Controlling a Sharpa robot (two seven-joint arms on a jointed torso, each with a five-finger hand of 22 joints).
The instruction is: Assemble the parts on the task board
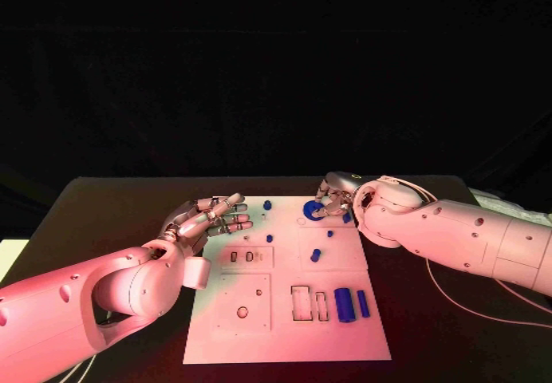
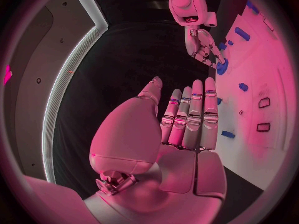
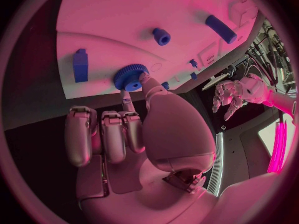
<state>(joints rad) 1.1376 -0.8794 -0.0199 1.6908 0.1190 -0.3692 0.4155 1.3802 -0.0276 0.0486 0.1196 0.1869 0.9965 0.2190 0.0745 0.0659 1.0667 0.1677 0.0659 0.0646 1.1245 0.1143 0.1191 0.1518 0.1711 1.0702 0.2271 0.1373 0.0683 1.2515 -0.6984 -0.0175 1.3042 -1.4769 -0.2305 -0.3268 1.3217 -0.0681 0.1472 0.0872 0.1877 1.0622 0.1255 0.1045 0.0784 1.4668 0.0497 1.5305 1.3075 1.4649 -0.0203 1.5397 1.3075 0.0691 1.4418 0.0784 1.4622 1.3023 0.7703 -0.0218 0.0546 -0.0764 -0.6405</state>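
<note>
left hand (image 1: 213, 219) spread; right hand (image 1: 331, 199) touches blue gear (image 1: 313, 210).

Looks like a robotics lab or test cell. Black table (image 1: 115, 207) against a dark backdrop, a white task board (image 1: 288, 319) with cut-out slots laid on it, and cables (image 1: 460, 307) trailing across the tabletop.

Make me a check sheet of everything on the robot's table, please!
Surface: black table, a white board in the middle.
Job's things: blue gear at the board's far edge; two blue cylinders lying near the front; small blue pegs scattered between.
Clutter: nothing seen.
Hands: left hand open, fingers spread, beside the board; right hand touching the gear, grip unclear.
Cables: thin cable under the right arm.
Surroundings: dark.
</note>
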